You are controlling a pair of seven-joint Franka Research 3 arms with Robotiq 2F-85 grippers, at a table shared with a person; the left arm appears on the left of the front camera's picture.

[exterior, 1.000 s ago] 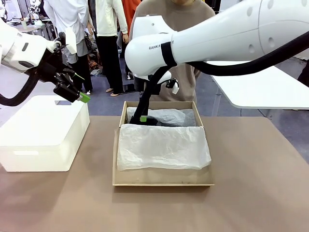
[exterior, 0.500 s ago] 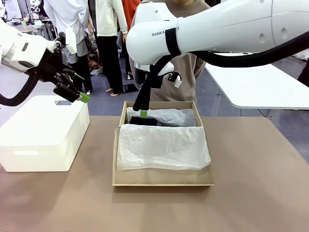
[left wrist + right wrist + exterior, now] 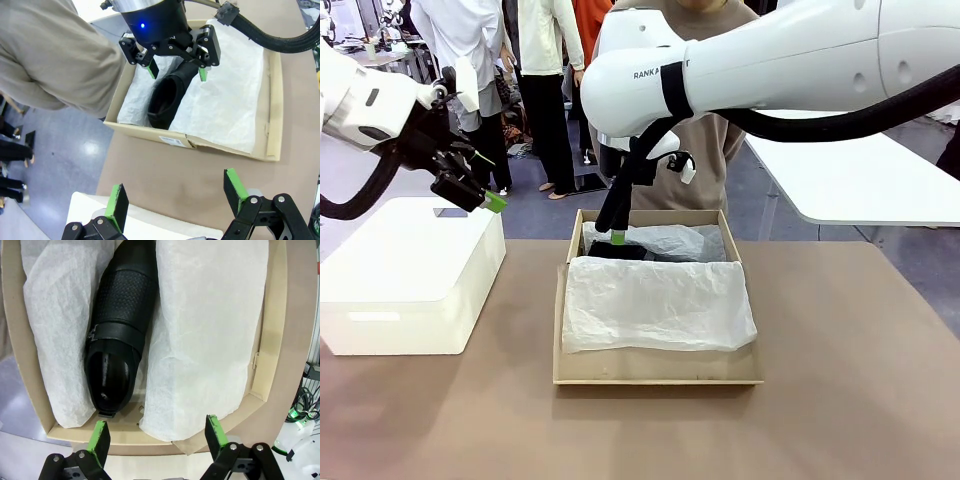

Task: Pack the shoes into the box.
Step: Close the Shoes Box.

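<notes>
The tan cardboard box (image 3: 657, 375) sits mid-table, lined with white tissue paper (image 3: 658, 303). One black shoe (image 3: 120, 325) lies along the far side of the box between folds of tissue, its opening toward the box's left end; it also shows in the front view (image 3: 616, 251) and the left wrist view (image 3: 167, 95). My right gripper (image 3: 616, 236) hangs open just above the shoe's heel end, touching nothing; its jaws (image 3: 177, 72) straddle the shoe from above. My left gripper (image 3: 483, 198) is open and empty, raised over the white bin.
A large white bin (image 3: 410, 270) stands left of the box. A person in a tan top (image 3: 705, 100) stands right behind the box at the far table edge. Bare brown tabletop (image 3: 860, 380) lies to the right and front.
My right gripper has opened, let go of the shoe and risen a little out of the box. The shoe stays in the tissue. The left arm has not moved.
</notes>
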